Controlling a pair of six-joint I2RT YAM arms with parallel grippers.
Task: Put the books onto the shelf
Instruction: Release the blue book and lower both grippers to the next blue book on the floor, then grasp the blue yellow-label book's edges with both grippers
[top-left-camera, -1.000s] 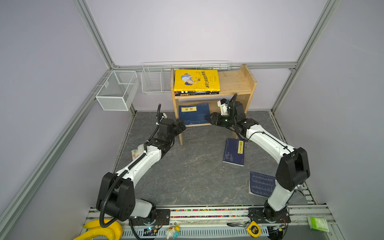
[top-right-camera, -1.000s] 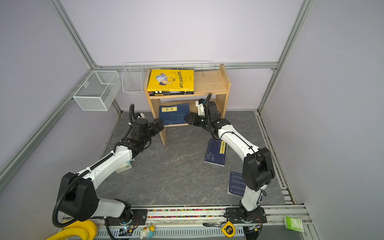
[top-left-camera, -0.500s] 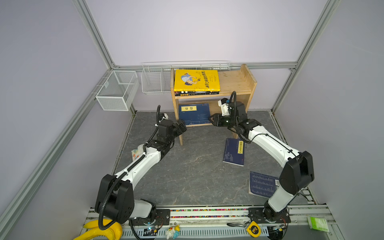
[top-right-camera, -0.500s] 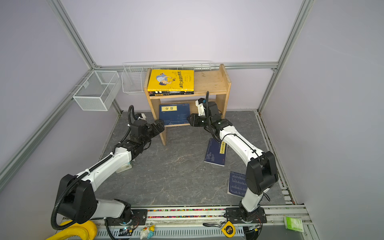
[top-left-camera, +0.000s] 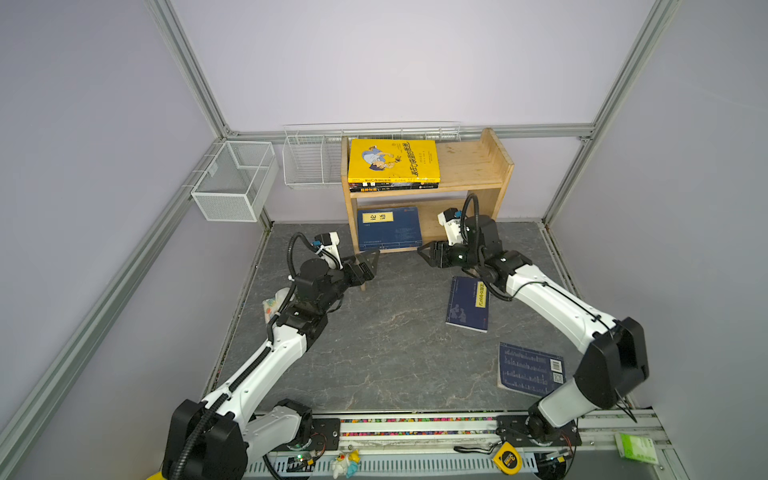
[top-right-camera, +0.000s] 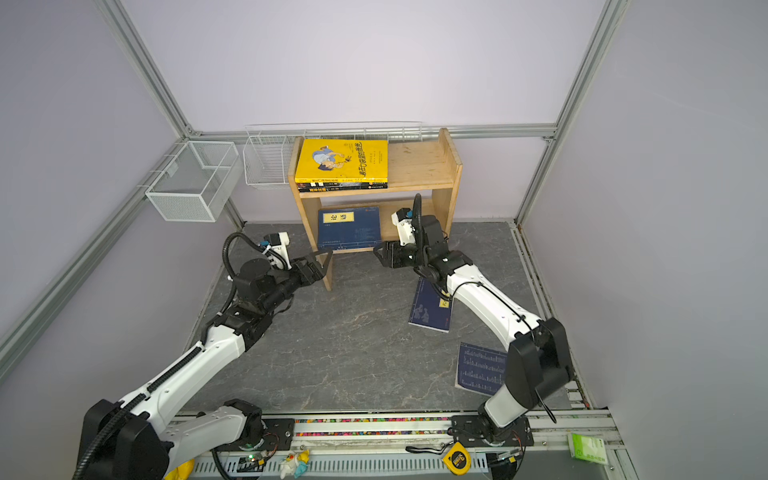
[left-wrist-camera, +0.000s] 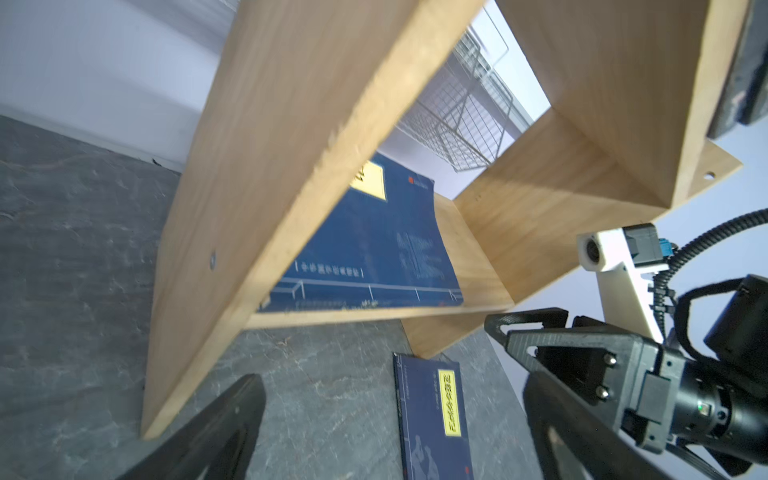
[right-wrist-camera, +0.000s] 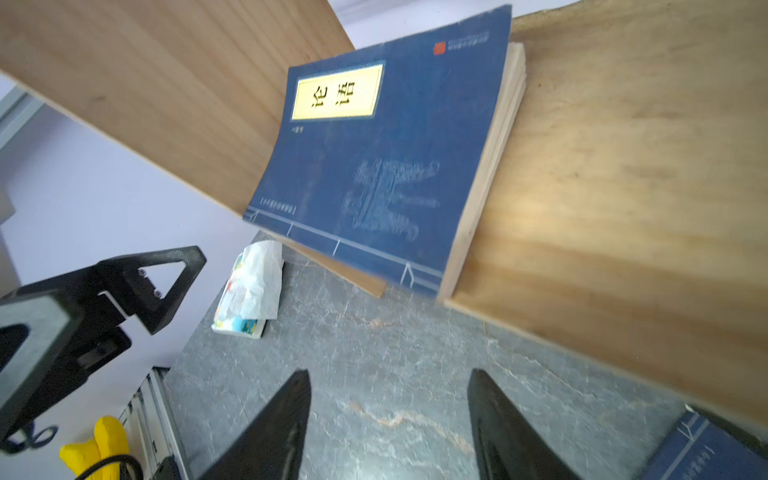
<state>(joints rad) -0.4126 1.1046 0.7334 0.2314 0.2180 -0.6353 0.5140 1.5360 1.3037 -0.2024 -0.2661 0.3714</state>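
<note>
The shelf (top-left-camera: 469, 166) stands at the back of the table (top-left-camera: 374, 340). Its upper tier holds a yellow book (top-left-camera: 392, 160) lying flat on dark-spined ones (top-left-camera: 392, 188). On the lower tier is a navy book (top-left-camera: 388, 228), cover out; whether it lies flat or leans on the back I cannot tell. Two more navy books are on the table. One (top-left-camera: 467, 303) lies face up just beside the right arm (top-left-camera: 557, 307), and the other (top-left-camera: 530, 370) lies back cover up near that arm's base.

The left jaws stand wide apart and empty, close to the foot of the shelf's left side panel. The right jaws are also apart with nothing between them, low in front of the lower tier and just right of the book there.

The shelf looks about half filled, with the two table books left to go.

These are probably light, limp paperbacks. The shelved navy book's cover bows in the right wrist view, so one pinched at a corner would likely droop and fan its pages. The spine side is the stiffest place to hold, near the middle of its length. Lying flat on the table, a book offers little edge, so one jaw likely has to work under the cover side first. The covers may be slick.
</note>
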